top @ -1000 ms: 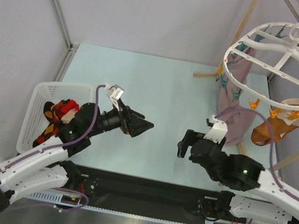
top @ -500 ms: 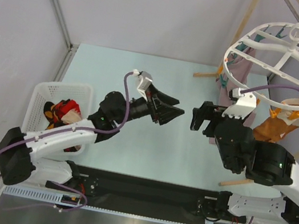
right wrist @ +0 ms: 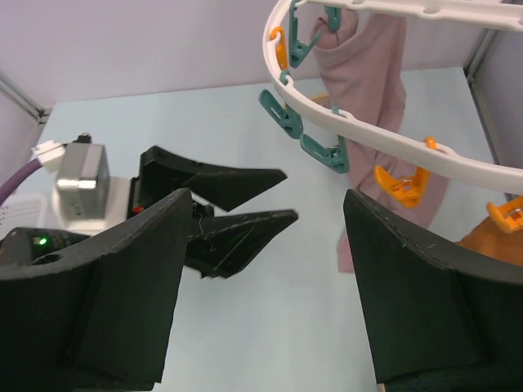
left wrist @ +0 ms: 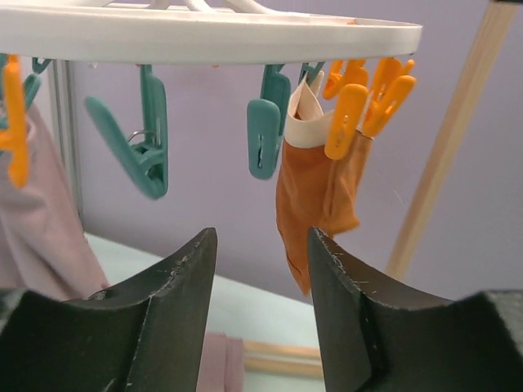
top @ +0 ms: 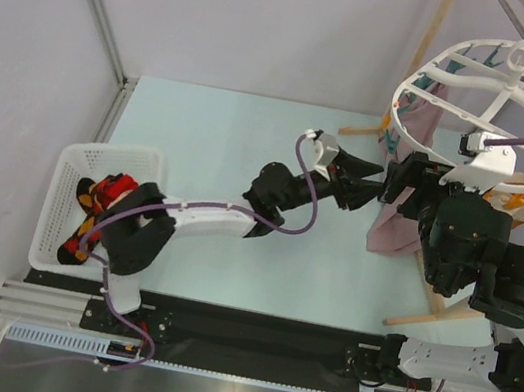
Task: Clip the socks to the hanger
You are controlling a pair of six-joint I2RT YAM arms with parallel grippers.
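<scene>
Overhead, hanger (left wrist: 204, 37) ring level, clips (left wrist: 263, 139) dangling down, left fingers (left wrist: 155, 318), right fingers (right wrist: 114, 286) parted, empty.

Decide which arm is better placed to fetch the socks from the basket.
Probably the left arm: the socks lie in the basket on its side, near its base. Neither arm holds anything; both reach toward the hanger.

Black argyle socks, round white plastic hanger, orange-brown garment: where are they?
Black argyle socks (top: 107, 192), top view, bunched middle.
Round white plastic hanger (left wrist: 204, 41), left wrist view, rim.
Orange-brown garment (left wrist: 310, 204), left wrist view, middle.
</scene>
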